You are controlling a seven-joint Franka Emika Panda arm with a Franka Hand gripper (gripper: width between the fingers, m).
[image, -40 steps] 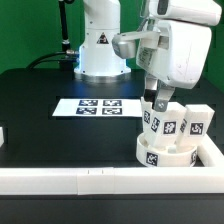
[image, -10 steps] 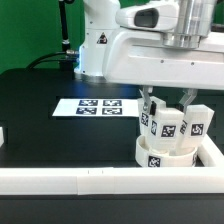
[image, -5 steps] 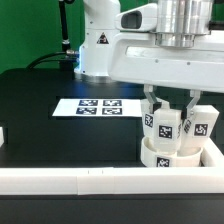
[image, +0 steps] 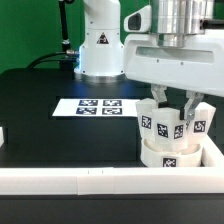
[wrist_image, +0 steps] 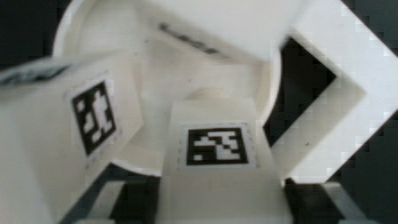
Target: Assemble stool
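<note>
The white round seat (image: 168, 153) lies in the corner of the border bars on the exterior view's right. A white blocky tagged leg (image: 166, 127) stands upright on it. My gripper (image: 171, 110) comes down from above, its fingers on either side of this leg and shut on it. A second tagged leg (image: 199, 122) stands on the seat just to the exterior view's right. In the wrist view the held leg (wrist_image: 217, 140) fills the gap between my gripper's (wrist_image: 217, 200) fingers, with another tagged leg (wrist_image: 80, 105) beside it. A third leg is visible.
The marker board (image: 97, 106) lies flat mid-table. Long white border bars run along the front (image: 80, 180) and the exterior view's right (image: 214, 150). The robot base (image: 100, 50) stands at the back. A small white part (image: 2, 135) sits at the left edge.
My gripper has come down over the leg on the seat and closed round it. Its wrist has turned, and the leg's tags have shifted slightly.
</note>
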